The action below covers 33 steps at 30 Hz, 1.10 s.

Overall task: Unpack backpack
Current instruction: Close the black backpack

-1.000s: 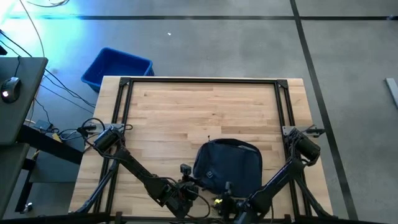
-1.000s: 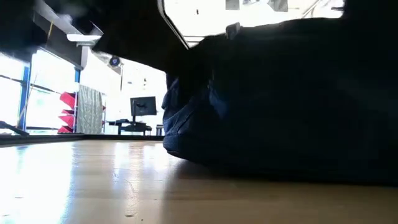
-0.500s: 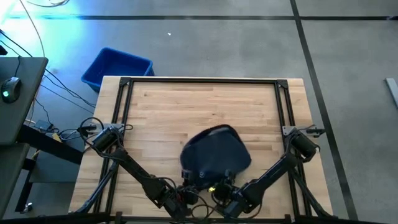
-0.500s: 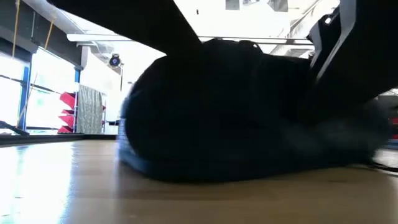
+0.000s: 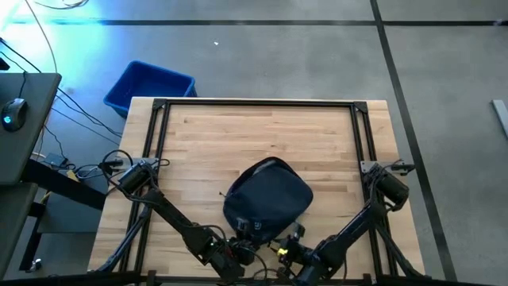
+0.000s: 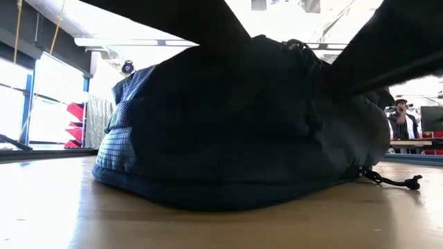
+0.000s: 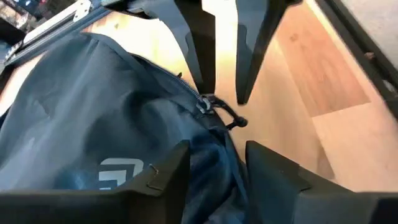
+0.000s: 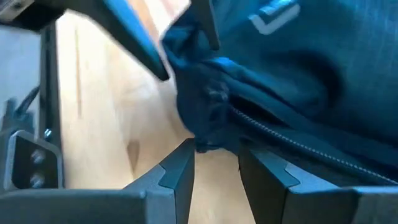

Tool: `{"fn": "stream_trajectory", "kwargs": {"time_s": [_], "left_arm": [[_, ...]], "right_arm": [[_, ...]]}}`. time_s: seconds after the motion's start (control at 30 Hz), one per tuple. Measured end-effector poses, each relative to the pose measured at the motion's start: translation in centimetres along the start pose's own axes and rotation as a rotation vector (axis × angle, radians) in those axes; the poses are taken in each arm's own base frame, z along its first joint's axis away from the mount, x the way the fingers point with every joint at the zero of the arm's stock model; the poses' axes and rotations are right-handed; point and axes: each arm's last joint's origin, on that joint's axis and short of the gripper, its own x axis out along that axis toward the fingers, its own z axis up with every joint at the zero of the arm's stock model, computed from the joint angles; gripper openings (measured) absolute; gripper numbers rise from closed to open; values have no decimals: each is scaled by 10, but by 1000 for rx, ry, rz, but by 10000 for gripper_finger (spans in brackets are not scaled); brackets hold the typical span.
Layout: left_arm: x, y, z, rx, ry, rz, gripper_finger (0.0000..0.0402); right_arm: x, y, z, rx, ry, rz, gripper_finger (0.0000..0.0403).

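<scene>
One table, light butcher-block wood with a dark metal frame around it, and it carries just one backpack. The pack lies near the middle of the front edge, flopped flat, rounded like a dome. Two arms come in from the front corners and both grippers meet at the pack's front rim.

Off the table there's one blue bin on the floor by the back-left corner, plus a mouse on a dark desk to the left with cables running under it. In the low view a person stands far back in the room, and the pack and arms block most of that view.

The pack is dark navy, almost black, soft fabric, with a white logo on top, a zipper pull with cord, and a drawstring toggle trailing on the wood.

Left gripper: fingers apart, straddling the zipper seam, not clamped on anything I can make out. Right gripper: fingers part open with a bunched fold of the pack's fabric just beyond the tips, nothing between them.
</scene>
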Motion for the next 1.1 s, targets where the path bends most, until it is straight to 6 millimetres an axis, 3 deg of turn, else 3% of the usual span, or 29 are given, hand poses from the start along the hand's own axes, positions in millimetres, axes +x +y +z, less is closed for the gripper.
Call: {"fn": "stream_trajectory", "kwargs": {"time_s": [0.2,0.5,0.77,1.1], "left_arm": [[14,7,-5,-43,46,-43,117],[19,9,-8,-26,62,-23,7],[7,0,-10,93,33,137,0],[-4,-10,-10,202,0,216,0]], "right_arm": [[12,-2,4,7,-68,41,106],[20,-4,13,-7,-87,39,106],[23,0,16,40,-18,140,109],[24,4,24,81,-94,154,211]]}}
